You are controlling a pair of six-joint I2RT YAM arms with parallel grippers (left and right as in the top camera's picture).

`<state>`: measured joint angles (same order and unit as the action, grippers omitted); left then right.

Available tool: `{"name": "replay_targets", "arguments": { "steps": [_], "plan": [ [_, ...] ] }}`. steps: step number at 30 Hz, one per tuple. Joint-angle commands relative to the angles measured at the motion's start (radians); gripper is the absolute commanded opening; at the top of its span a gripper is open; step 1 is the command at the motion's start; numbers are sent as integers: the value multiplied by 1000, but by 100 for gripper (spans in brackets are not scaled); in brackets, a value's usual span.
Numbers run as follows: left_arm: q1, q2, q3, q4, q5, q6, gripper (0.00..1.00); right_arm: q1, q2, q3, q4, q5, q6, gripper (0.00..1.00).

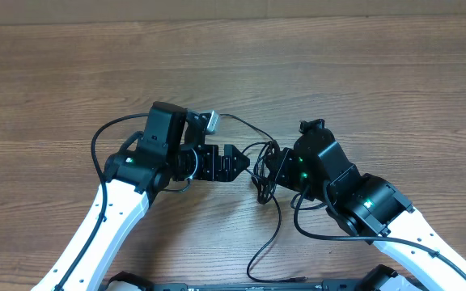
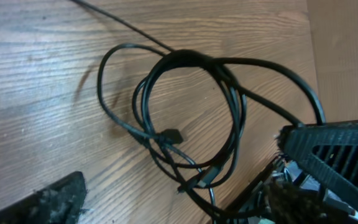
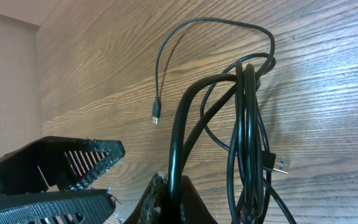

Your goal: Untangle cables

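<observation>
Two pincers meet over one small knot of black cables [image 2: 194, 59], which is held up above the middle of the wooden bench [image 1: 71, 73]. My right pincer [image 1: 272, 174] is clamped on the cables, with several strands running out from between its tips. My left pincer [image 1: 241, 160] stands apart and holds nothing. Its tips are just beside the bundle and point at it.

In the left wrist view, the strands form overlapping loops that cross at one tight spot on the far side. A small plug [image 2: 173, 134] lies inside the loops. In the right wrist view, one thin strand arcs free and ends in a loose tip [image 3: 156, 118].

I judge the step in hand to be taking a second hold with the left. To do it well, I should close on the coiled bundle, not on the crossing itself. Then I should hold it with the left and let the right hold open. Pulling hard could tighten the knot.
</observation>
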<state>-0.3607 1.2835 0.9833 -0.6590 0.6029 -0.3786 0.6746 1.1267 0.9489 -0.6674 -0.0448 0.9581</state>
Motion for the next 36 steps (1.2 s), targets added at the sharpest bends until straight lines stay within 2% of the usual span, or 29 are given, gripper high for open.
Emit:
{"name": "replay_targets", "arguments": {
  "steps": [1,6,8,10,14,18,20,23,25,26,29,30,33,36],
  "plan": [
    [-26,4,-5,16,21,55,86,-3,-13,8,12,-2,11,4],
    [-46,4,-5,23,-15,92,82,-3,-13,8,62,-64,11,4],
    [-46,4,-6,20,-41,99,76,-3,-13,8,118,-118,11,4],
    [-45,4,-6,20,-80,98,76,-3,-13,8,196,-167,11,4],
    [-45,4,-6,16,-106,99,77,-3,-13,8,230,-169,11,4],
    [-45,4,-6,18,-106,107,76,-3,-13,8,308,-253,11,4],
    [-46,5,-6,23,-106,106,73,-3,-13,8,337,-284,11,4],
    [-46,9,-6,37,-121,105,51,-3,-13,8,354,-316,11,4],
    [-46,23,-6,45,-132,101,39,-3,-13,8,354,-335,11,4],
    [-46,30,-6,47,-134,101,37,-3,-13,8,358,-347,11,4],
    [-45,76,-6,47,-150,101,22,-3,-14,8,376,-372,11,4],
    [-45,98,-6,42,-175,98,14,-3,-16,8,382,-372,11,4],
    [-45,153,-6,29,-299,40,5,-16,-22,8,394,-377,10,4],
    [-40,194,-6,28,-436,-34,4,-56,-37,8,394,-397,2,4]
  ]
}}
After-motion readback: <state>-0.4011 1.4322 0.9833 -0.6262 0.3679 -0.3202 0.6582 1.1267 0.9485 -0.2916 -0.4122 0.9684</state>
